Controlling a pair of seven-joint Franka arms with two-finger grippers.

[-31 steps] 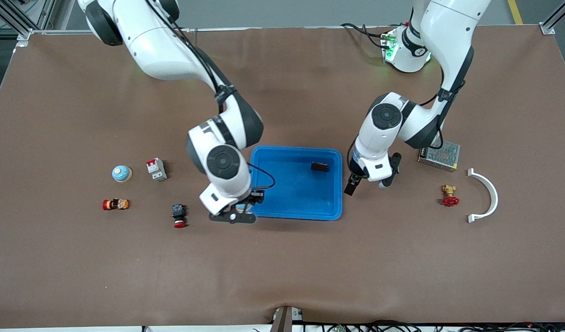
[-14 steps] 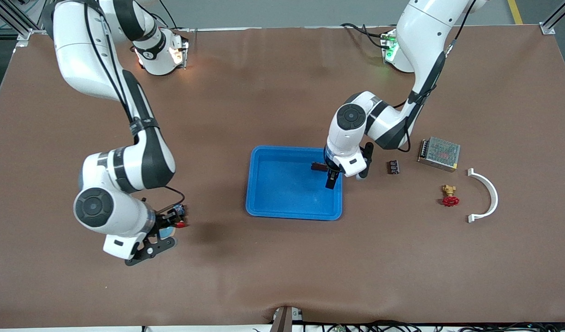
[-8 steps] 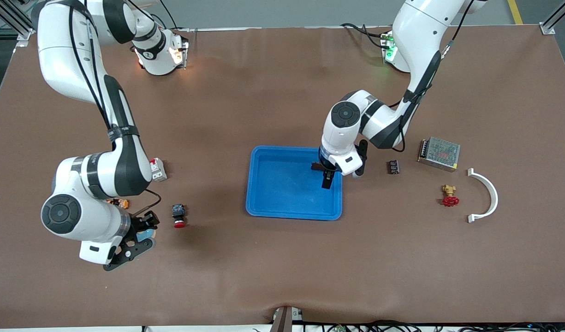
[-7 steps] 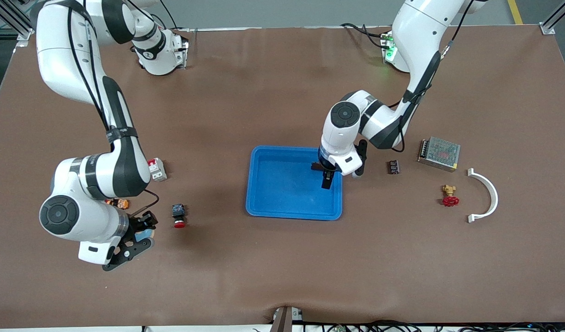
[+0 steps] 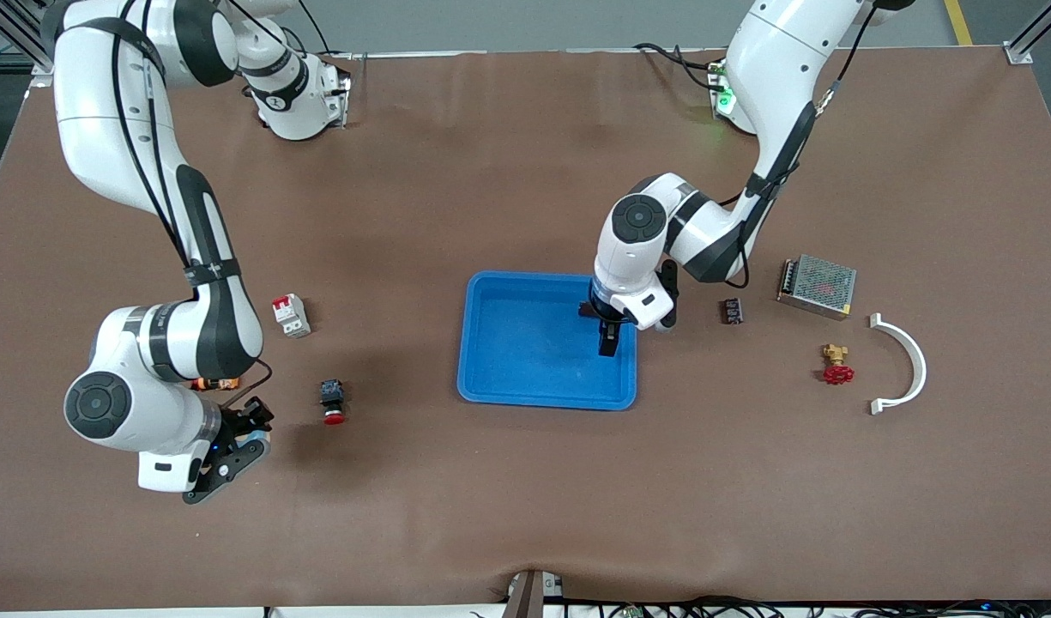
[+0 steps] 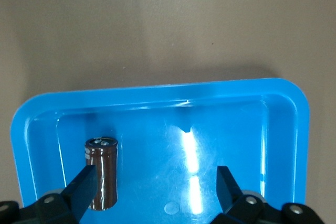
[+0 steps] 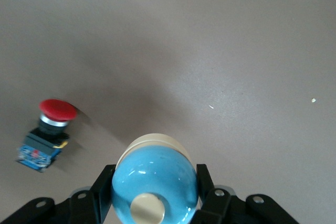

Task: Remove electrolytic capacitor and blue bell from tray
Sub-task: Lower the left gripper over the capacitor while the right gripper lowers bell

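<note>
Capacitor [image 6: 101, 172] first: it is a small brown can lying inside the blue tray [image 5: 508, 378], close to the tray wall at the left arm's end. The left gripper [image 5: 607, 336] hangs just over that spot. Its fingers [image 6: 84, 190] are wide apart, one on each side of the can, and in the left wrist view they do not squeeze it. One finger looks just beside the can, but I cannot tell if it touches.

The bell [image 7: 155, 182] is round and light blue, with a cream rim and a cream knob. The right gripper [image 5: 233, 446] holds it, with the fingers [image 7: 102, 187] clamped on its two sides. This gripper is over the bare brown desk [image 5: 525, 498] at the right arm's end, well apart from the tray.

A red push button [image 5: 332, 403] sits on the desk between the bell and the tray, near the bell. A small white and red switch box [image 5: 291, 315] stands farther from the front camera than the button. A little orange and red part [image 5: 216, 384] peeks out beside the right arm.

At the left arm's end of the desk there is a small dark block [image 5: 732, 311] near the tray, a silver metal box [image 5: 817, 286], a brass valve with a red wheel [image 5: 836, 365], and a white curved piece [image 5: 903, 365].
</note>
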